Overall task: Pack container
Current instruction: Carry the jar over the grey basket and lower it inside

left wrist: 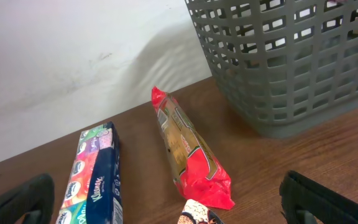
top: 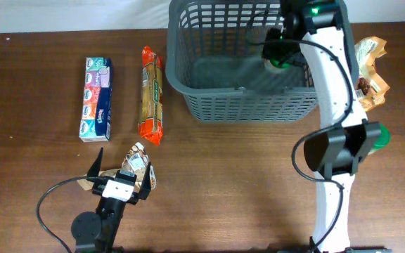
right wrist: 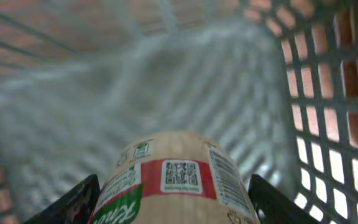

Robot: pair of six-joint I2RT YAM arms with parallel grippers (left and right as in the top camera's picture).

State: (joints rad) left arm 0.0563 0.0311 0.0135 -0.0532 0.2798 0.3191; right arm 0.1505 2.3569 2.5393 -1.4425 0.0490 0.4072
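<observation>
2 arms in view, only 1 loaded. The right gripper (top: 278, 57) reaches down inside the container (top: 209, 98), its fingers clamped on either side of a Knorr tub (right wrist: 173, 180). In the wrist view the tub's cream label fills the gap between both fingers. The container stands at the far edge of the table (top: 245, 183), right of centre. Nothing else shows on its floor in the wrist view.

Key relation: the container's floor lies ahead of and below the held tub. The tub's long axis runs along the fingers and points at that floor. The lattice wall on the right is close beside the tub; the left side is roomy. Judgement: the next move is a lowering and release, and the right wall is the 1 thing likely to be clipped.

The left gripper (top: 121, 172) is raised at the near left with its fingers spread wide, holding nothing. A small pouch (top: 138, 163) lies just in front of it. Beyond are a red packet (top: 152, 95) and a tissue pack (top: 95, 98), side by side but apart, each with its long axis pointing away from the arm. The left arm is the nearer to all 3. Crumpled brown bags (top: 370, 74) lie outside the container's right wall, beside the right arm.
</observation>
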